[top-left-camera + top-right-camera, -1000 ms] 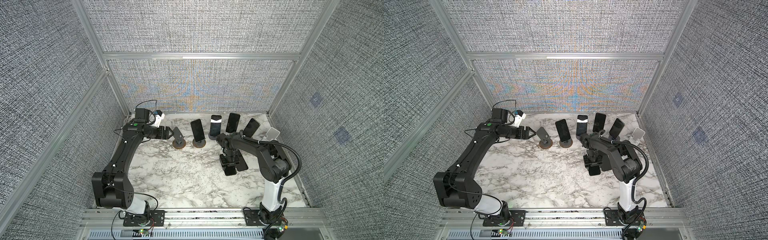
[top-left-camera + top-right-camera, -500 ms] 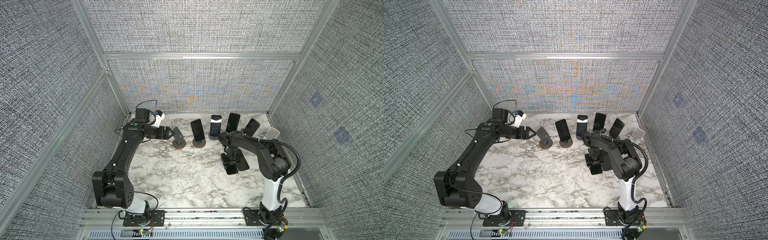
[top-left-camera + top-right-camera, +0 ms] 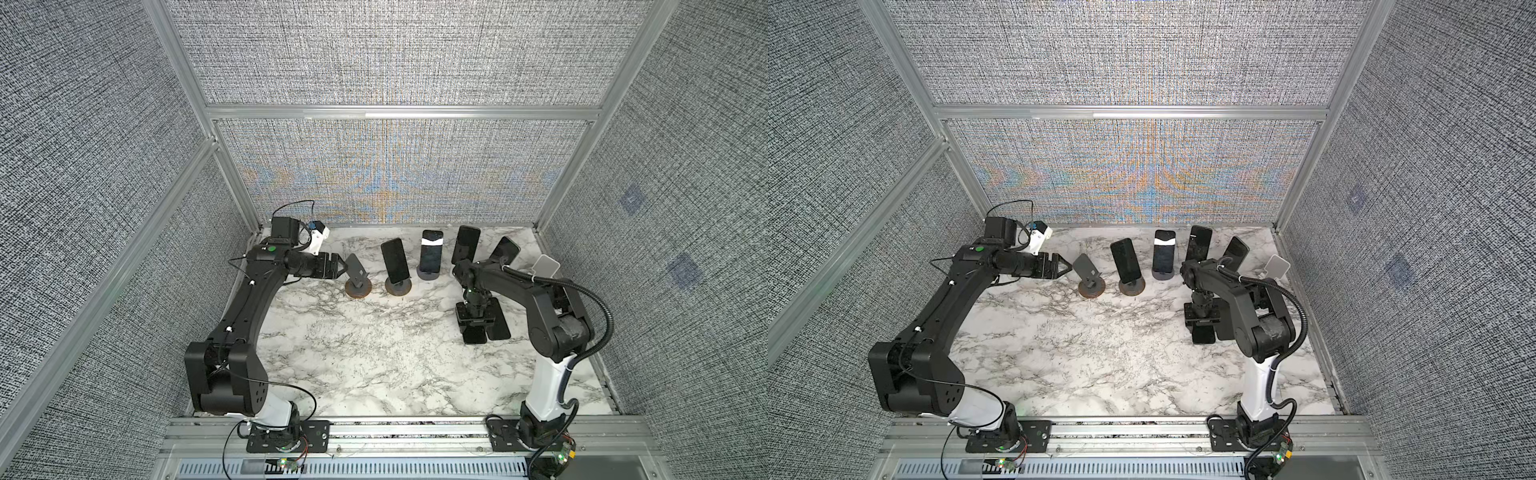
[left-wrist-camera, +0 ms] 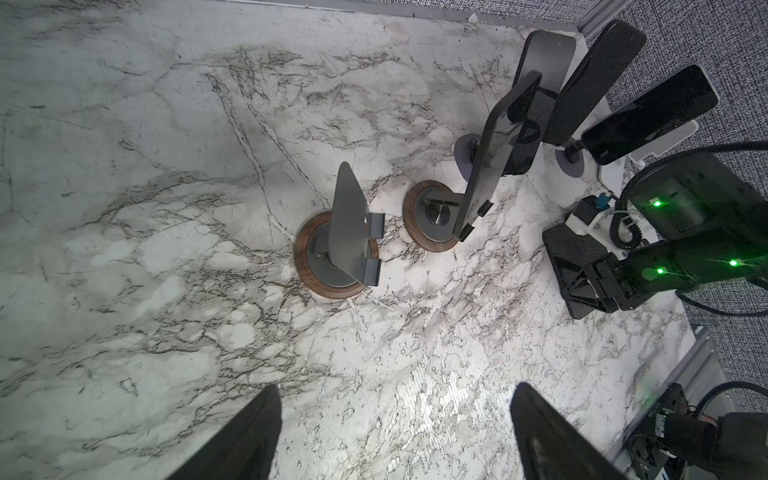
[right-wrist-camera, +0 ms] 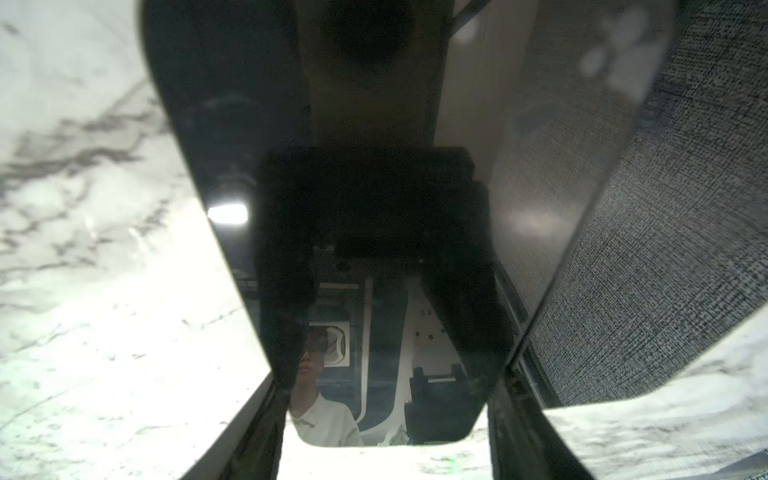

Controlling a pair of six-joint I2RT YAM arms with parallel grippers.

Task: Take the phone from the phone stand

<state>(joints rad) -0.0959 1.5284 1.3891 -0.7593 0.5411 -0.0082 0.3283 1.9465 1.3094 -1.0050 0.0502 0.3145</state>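
My right gripper (image 3: 474, 319) (image 5: 386, 374) is shut on a black glossy phone (image 3: 474, 334) (image 5: 374, 208), one finger on each long edge. It holds the phone flat, low at the marble table (image 3: 374, 353) on the right; whether the phone touches the marble is unclear. On the left my left gripper (image 3: 339, 268) (image 4: 395, 386) stands open and empty, level with an empty grey phone stand (image 3: 356, 276) (image 4: 345, 237) on a round wooden base. To the right of that stand another wooden-based stand bears a dark phone (image 3: 395, 259) (image 4: 486, 166).
A second black phone (image 3: 500, 324) (image 5: 582, 187) lies flat beside the held one. Along the back stand three more phones on stands (image 3: 430, 251) (image 3: 467, 243) (image 3: 505, 249). An empty white stand (image 3: 546, 268) is at the back right. Mesh walls enclose the table.
My right arm has shifted slightly to the right with the phone still in its grip, low at the table. The left arm has not moved.
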